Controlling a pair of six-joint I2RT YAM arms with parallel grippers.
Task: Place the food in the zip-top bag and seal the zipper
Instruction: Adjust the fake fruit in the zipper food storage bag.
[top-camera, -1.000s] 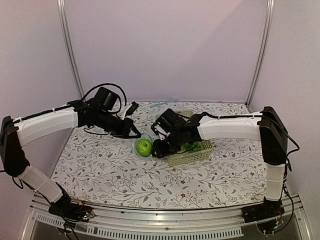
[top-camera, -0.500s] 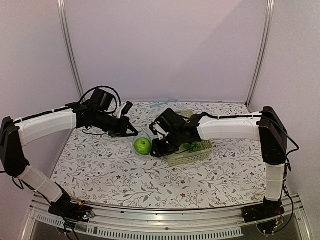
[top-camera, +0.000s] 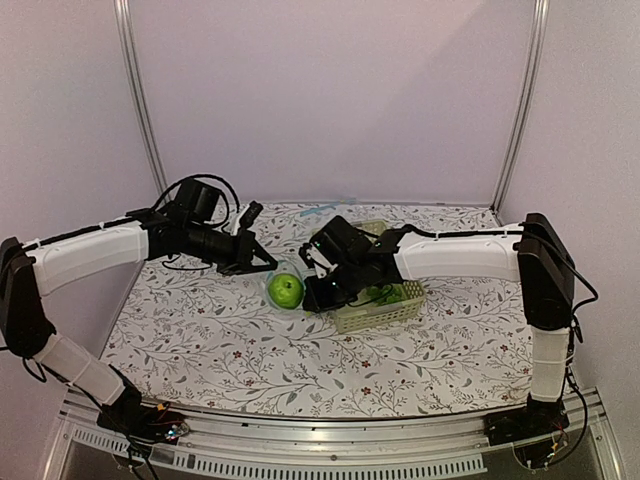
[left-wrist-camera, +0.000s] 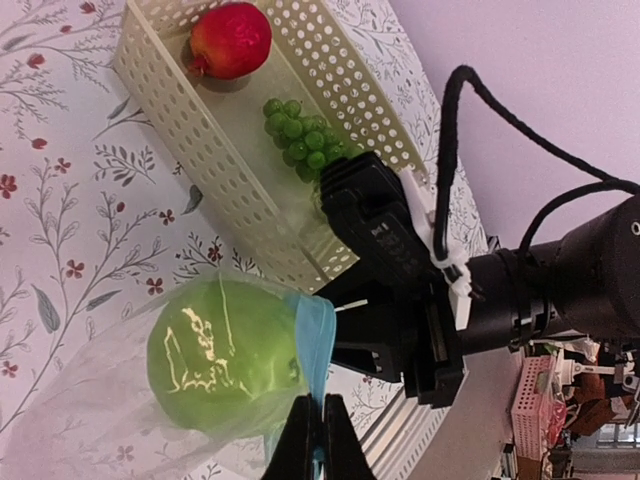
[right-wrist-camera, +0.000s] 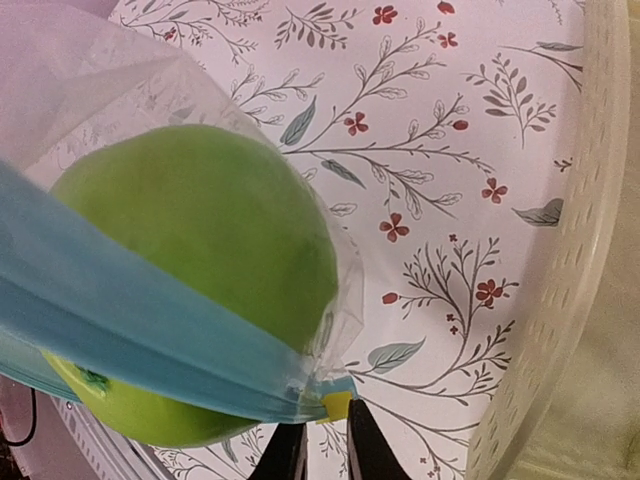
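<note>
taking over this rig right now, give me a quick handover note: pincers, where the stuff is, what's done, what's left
Left pincer: shut on the zipper at one end of the zip-top bag mouth.
Right pincer: part open at the other end of the strip, close to the basket.
Green apple: inside the bag, which lies on the table beside the basket.
Red apple: in the basket, with the grapes.
Done: green apple bagged.
Left: grip the slider and pull the zipper closed. I cannot tell how far the mouth is open.
</note>
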